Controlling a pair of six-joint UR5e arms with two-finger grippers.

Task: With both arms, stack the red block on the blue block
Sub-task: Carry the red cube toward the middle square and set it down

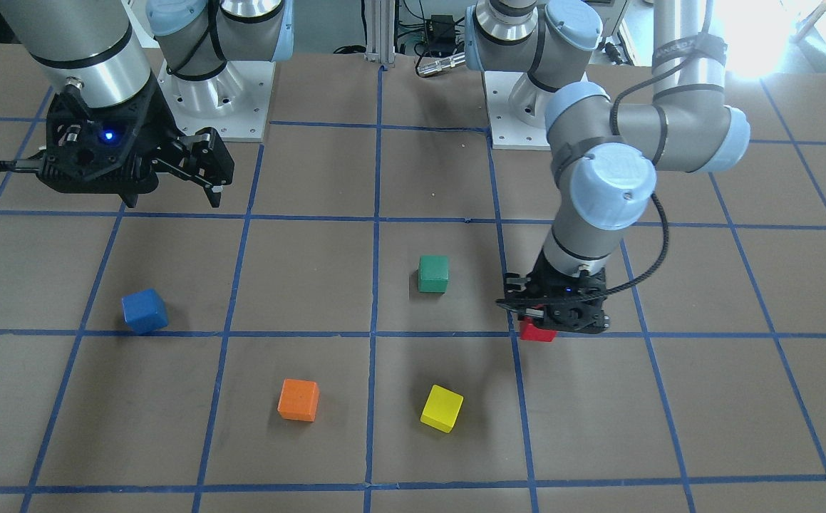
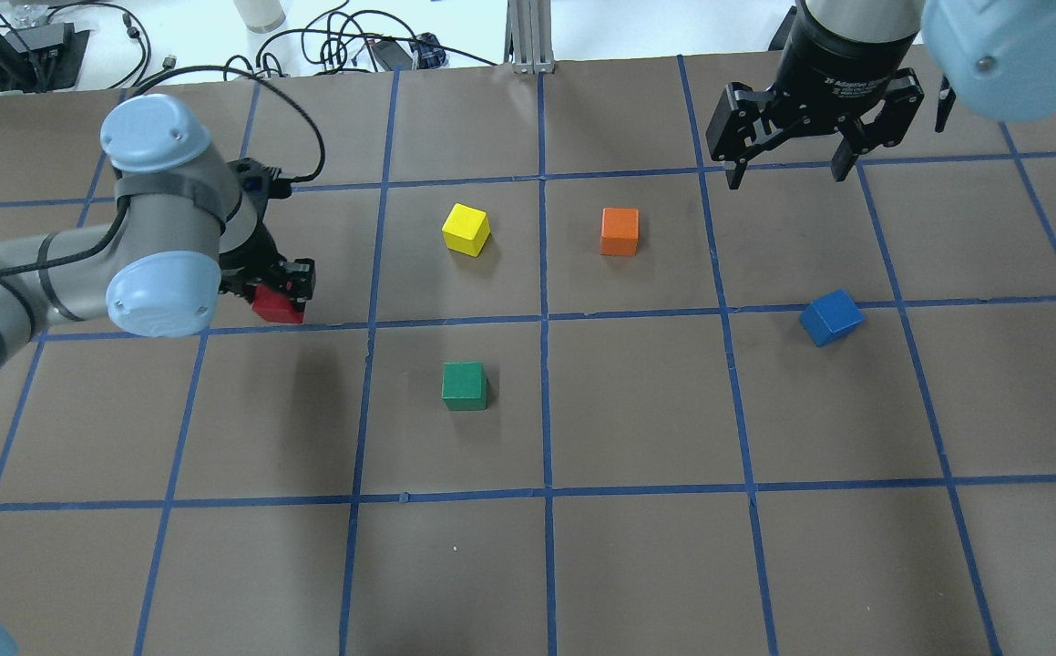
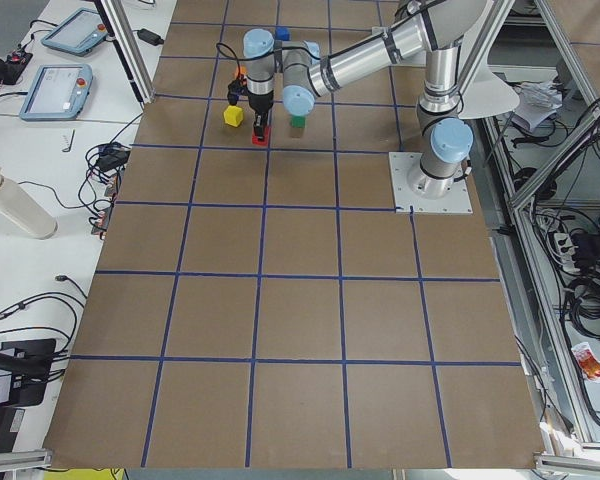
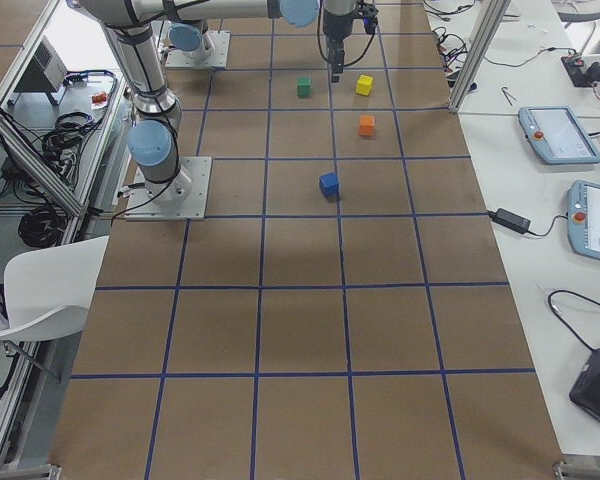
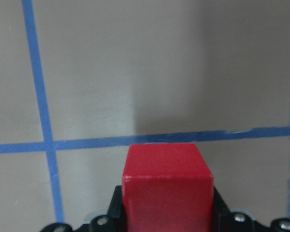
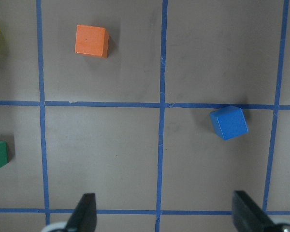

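Observation:
The red block (image 2: pixel 274 308) sits between the fingers of my left gripper (image 2: pixel 286 293), which is shut on it low over the table, on the left of the overhead view. The left wrist view shows the block (image 5: pixel 166 186) gripped, just before a blue tape line. In the front-facing view the block (image 1: pixel 535 332) pokes out under the left gripper (image 1: pixel 551 322). The blue block (image 2: pixel 831 317) lies alone on the right, turned a little askew; it also shows in the right wrist view (image 6: pixel 228 122). My right gripper (image 2: pixel 787 173) hangs open and empty, high beyond the blue block.
A yellow cube (image 2: pixel 466 229), an orange cube (image 2: pixel 620 230) and a green cube (image 2: pixel 465 385) stand between the two arms. The table (image 2: pixel 637 565) is brown with a blue tape grid. The arm bases (image 1: pixel 213 100) stand at the robot's edge.

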